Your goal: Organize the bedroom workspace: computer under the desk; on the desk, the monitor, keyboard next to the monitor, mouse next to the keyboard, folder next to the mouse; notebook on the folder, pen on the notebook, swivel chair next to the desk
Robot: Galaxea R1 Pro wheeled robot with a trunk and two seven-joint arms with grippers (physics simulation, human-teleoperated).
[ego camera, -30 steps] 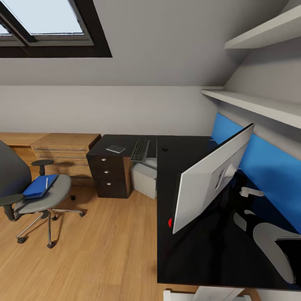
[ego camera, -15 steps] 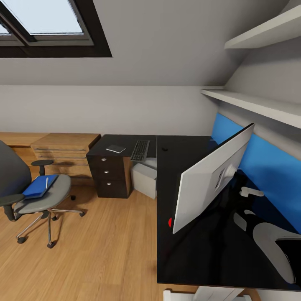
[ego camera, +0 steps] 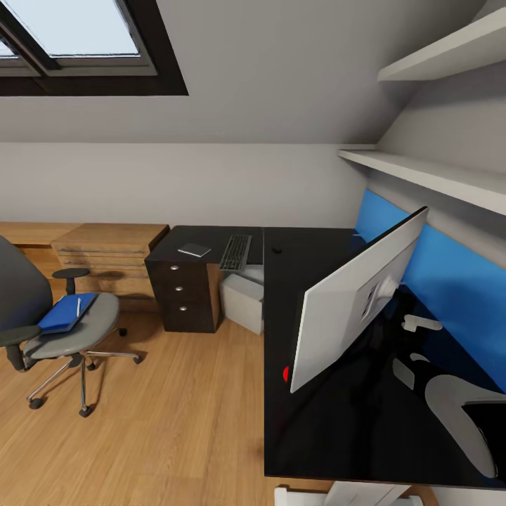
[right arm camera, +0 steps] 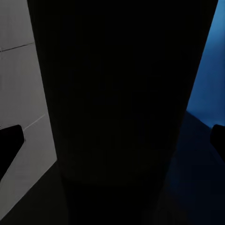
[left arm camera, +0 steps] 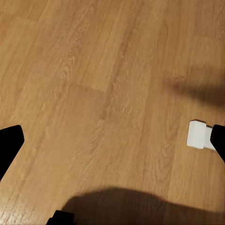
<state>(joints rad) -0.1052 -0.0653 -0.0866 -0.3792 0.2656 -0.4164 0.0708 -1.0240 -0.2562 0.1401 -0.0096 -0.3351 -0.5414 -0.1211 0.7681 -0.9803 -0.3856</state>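
Observation:
The black L-shaped desk point(ego camera: 309, 422) fills the right and runs to a drawer block at the back. The monitor point(ego camera: 351, 302) stands tilted on it, its grey back toward me. On the far wing lie the keyboard point(ego camera: 235, 253), the notebook point(ego camera: 195, 249) and the mouse point(ego camera: 277, 249). The computer point(ego camera: 242, 301) sits under the desk. The swivel chair point(ego camera: 84, 330) at the left carries the folder point(ego camera: 63, 315) with the pen point(ego camera: 78, 307) on it. My right gripper point(right arm camera: 112, 140) is open, facing a broad dark surface. My left gripper point(left arm camera: 112, 140) is open above the floor.
A light wooden drawer unit point(ego camera: 109, 256) stands against the back wall, left of the desk. A blue panel point(ego camera: 450, 281) lines the wall behind the monitor, with white shelves point(ego camera: 429, 176) above. My right arm point(ego camera: 457, 414) lies over the desk behind the monitor. Wooden floor point(ego camera: 161, 422) lies between chair and desk.

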